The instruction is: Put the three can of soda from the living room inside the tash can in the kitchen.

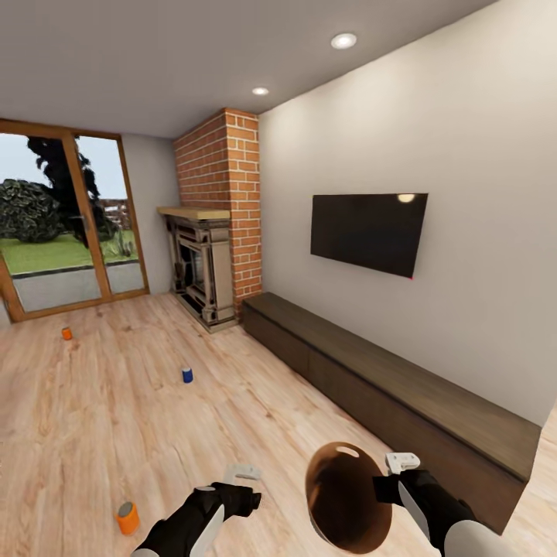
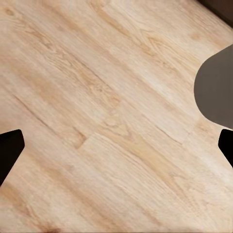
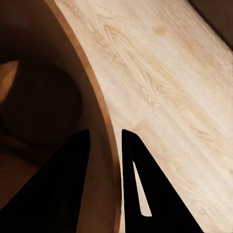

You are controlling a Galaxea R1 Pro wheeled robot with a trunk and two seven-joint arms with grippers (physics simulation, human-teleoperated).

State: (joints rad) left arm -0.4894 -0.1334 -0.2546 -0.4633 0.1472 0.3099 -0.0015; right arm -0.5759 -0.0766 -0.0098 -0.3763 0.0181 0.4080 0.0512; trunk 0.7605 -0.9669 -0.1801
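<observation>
At the near edge of the head view, the right tool [image 1: 384,481] is closed on the rim of the trash can [image 1: 344,503], which is carried above the floor [image 1: 116,418] with its coppery-brown interior turned toward the camera and its oval handle hole uppermost. In the right wrist view, one dark finger [image 3: 63,184] lies inside the bin wall and the other outside it, the curved rim [image 3: 104,126] being pinched between them. The left tool [image 1: 241,473] is held just beside the bin, over bare planks; in the left wrist view its two dark fingertips [image 2: 9,148] stand wide apart with nothing between them, and the grey outer wall of the bin is seen at one edge of that picture. An orange soda can [image 1: 127,517] stands upright on the floor close to the left arm (the nearest of the three cans). A dark blue soda can [image 1: 186,374] stands upright further out, near the middle of the room, well apart from the first. A second orange soda can [image 1: 66,333] stands further still, near the glazed patio door [image 1: 70,224]. Along the right-hand wall a long, low dark cabinet [image 1: 402,394] runs away from the robot, with a wall-mounted television [image 1: 369,231] above it. Beyond the cabinet, a red-brick fireplace [image 1: 213,247] occupies the far corner beside the door.
</observation>
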